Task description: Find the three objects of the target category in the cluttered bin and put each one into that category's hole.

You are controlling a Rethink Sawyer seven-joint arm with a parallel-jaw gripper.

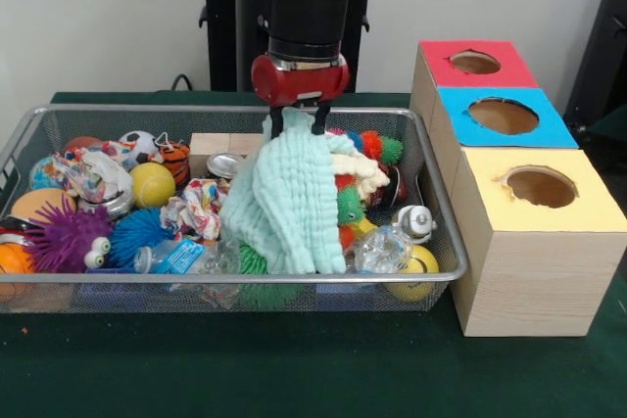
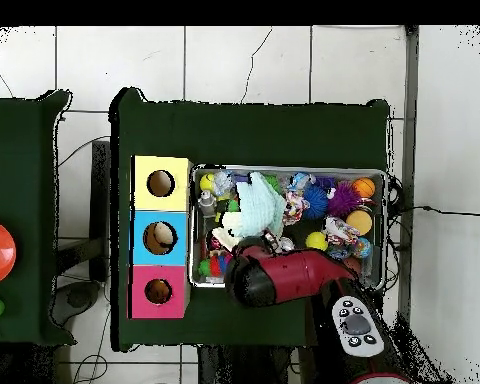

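Observation:
The silver wire-mesh bin (image 1: pixel 196 279) is full of toys; it also shows in the overhead view (image 2: pixel 386 205). My gripper (image 1: pixel 297 122) is above the bin's middle, shut on a mint-green knitted cloth (image 1: pixel 289 203) that hangs down onto the clutter. The cloth also shows in the overhead view (image 2: pixel 256 208). An orange plush with black stripes (image 1: pixel 174 159) lies at the bin's back, left of my gripper. I cannot make out the yellow and brown plush animals. The red-topped hole (image 1: pixel 475 62) is on the farthest box to the right of the bin and also shows in the overhead view (image 2: pixel 158 291).
A blue-topped hole (image 1: pixel 503 116) and a yellow-topped hole (image 1: pixel 541 186) sit in front of the red one. The bin holds a purple spiky ball (image 1: pixel 64 242), a rope toy (image 1: pixel 196 208), a yellow ball (image 1: pixel 152 183), a plastic bottle (image 1: pixel 382 247) and a wooden block (image 1: pixel 220 143).

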